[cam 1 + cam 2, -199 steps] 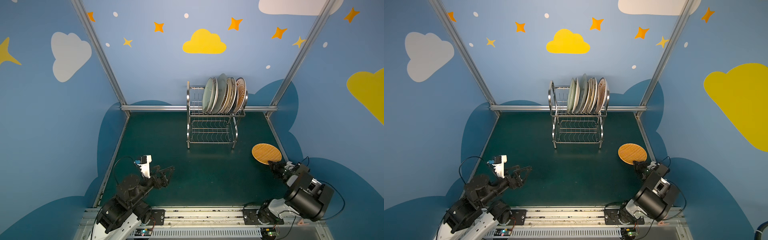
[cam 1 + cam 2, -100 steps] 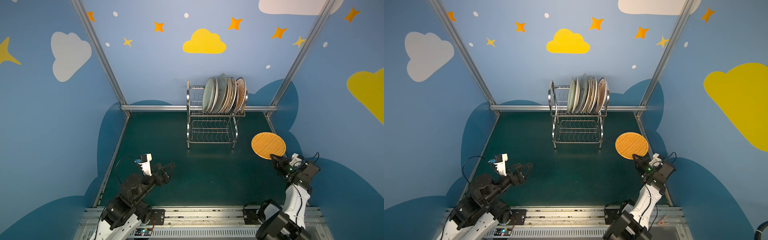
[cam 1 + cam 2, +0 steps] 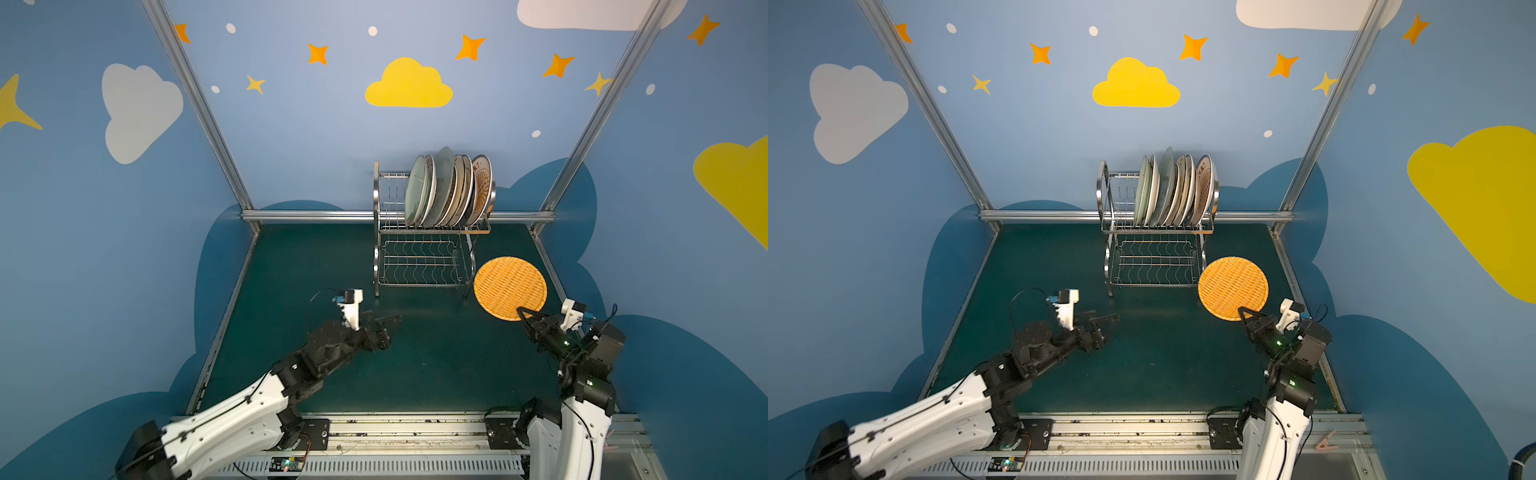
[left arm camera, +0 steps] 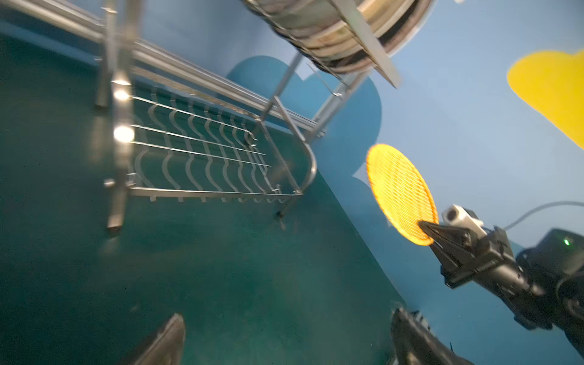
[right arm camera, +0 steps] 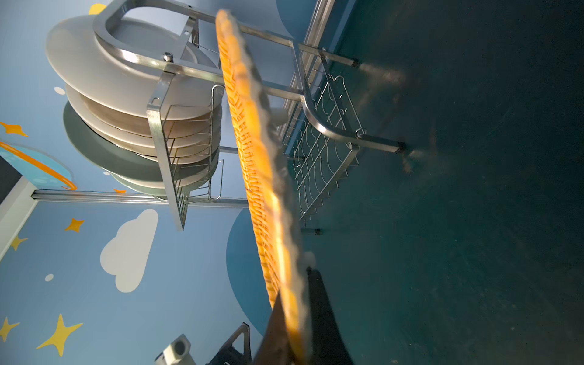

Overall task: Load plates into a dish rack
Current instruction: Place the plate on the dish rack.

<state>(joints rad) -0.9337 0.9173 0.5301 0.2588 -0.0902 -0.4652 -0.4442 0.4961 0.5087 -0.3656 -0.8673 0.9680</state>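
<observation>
Atop dish rack (image 3: 377, 232), plates (image 3: 444, 187) upright in slots, right pincer (image 3: 524, 312) clamping orange plate (image 3: 510, 286), left pincer (image 3: 390, 328) wide, empty.

Left gripper (image 3: 388, 328) is held open before the dish rack (image 3: 419, 257); right gripper (image 3: 524, 312) is clamped on the orange plate (image 3: 509, 286) beside it.

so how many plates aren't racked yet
1: the orange plate, edge gripped in the right tool, held up beside the rack. The other plates stand on its top shelf; none seems hidden.
</observation>
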